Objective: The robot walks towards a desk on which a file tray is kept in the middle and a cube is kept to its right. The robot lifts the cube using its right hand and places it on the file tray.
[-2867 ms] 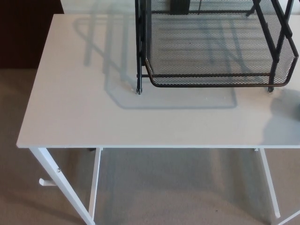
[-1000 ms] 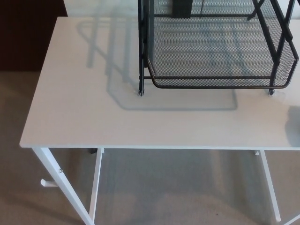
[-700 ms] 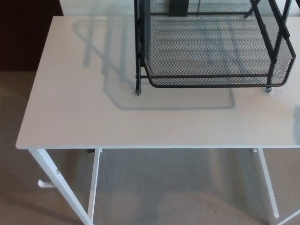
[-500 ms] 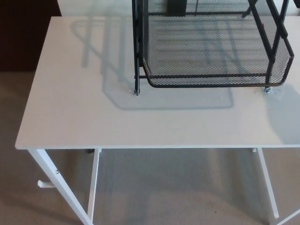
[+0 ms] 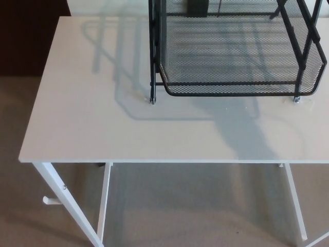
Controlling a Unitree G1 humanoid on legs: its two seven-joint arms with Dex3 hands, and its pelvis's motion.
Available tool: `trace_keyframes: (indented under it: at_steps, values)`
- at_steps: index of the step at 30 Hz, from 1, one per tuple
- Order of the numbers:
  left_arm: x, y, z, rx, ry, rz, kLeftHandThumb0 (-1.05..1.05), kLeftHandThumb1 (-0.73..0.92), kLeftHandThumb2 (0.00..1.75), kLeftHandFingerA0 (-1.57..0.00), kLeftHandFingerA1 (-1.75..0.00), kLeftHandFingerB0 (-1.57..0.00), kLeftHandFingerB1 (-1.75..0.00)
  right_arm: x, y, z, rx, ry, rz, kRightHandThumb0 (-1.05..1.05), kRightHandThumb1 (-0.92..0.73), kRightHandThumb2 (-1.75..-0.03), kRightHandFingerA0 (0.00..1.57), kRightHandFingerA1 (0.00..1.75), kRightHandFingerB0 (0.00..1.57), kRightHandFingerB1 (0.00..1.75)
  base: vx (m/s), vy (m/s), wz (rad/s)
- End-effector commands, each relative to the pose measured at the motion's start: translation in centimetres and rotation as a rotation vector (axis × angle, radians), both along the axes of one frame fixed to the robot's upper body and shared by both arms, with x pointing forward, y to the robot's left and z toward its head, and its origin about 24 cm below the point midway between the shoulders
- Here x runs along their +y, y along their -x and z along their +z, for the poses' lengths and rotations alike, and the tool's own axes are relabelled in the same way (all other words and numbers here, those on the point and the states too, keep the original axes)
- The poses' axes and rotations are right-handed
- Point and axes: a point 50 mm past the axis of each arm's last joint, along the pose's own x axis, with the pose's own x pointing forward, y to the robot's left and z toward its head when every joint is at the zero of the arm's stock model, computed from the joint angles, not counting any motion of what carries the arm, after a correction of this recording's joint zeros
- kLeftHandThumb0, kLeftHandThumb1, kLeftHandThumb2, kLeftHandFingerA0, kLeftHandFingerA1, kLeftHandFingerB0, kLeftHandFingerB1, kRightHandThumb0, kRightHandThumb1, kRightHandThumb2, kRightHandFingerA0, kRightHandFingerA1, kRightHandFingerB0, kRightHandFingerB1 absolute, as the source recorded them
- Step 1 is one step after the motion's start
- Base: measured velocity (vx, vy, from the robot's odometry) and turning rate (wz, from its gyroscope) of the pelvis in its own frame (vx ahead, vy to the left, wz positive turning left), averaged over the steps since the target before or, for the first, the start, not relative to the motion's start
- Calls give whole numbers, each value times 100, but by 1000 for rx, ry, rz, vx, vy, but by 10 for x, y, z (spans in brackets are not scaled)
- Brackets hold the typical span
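1. The desk (image 5: 77, 113) offers open surface across its left half and along the front strip.
2. The black mesh file tray (image 5: 231, 93) blocks the back middle, and its upright posts (image 5: 154, 51) wall off its left side.
3. Right of the tray the view cuts off, so the room there is unclear.

White desk (image 5: 87, 123) on white legs stands on beige carpet (image 5: 190, 206). Black wire-mesh tray (image 5: 236, 56) sits on the desk toward the far edge, right of centre, its feet touching the top. Shadows fall across the surface left of the tray and in front of it.
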Motion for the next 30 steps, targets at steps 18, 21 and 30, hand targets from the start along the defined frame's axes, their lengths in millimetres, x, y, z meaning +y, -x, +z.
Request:
trace_keyframes:
  at_steps: [18,21,30]
  values:
    - [2,2,2,4,-18,-22,-60,89,66,-40,-53,-27,-39,87,-75,-128,926,354,-8,-22,-57,-57,90,93,87,65,0,0,0]
    - [2,2,2,-5,-10,-18,-60,89,66,-39,-54,-25,-40,88,-76,-141,947,380,-49,-27,-57,-58,88,99,86,68,0,0,0]
    - [4,0,2,14,-31,-19,-61,88,66,-42,-52,-26,-39,99,-78,-150,963,447,-71,-26,-56,-59,86,100,84,72,0,0,0]
